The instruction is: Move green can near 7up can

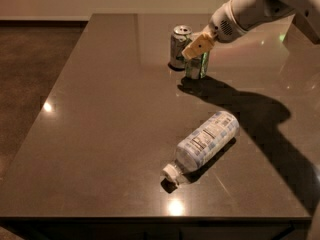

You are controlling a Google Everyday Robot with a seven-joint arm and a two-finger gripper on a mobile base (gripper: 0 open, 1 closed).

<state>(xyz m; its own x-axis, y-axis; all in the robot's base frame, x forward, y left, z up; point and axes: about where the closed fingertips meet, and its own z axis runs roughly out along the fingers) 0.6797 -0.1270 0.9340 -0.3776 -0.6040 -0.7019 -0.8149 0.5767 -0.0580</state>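
Observation:
The green can (pixel 197 68) stands upright on the dark table (pixel 110 114), just right of and slightly in front of the 7up can (pixel 179 46), almost touching it. My gripper (pixel 198 46) reaches in from the upper right and is opening around the top part of the green can. One tan finger (pixel 196 44) covers the can's top. The 7up can is pale silver with a silver top and stands upright and free.
A clear plastic water bottle (pixel 204 141) with a white cap lies on its side in the middle of the table, cap toward the front edge. My arm (pixel 250 9) casts a long shadow across the table's right side. The floor lies to the left.

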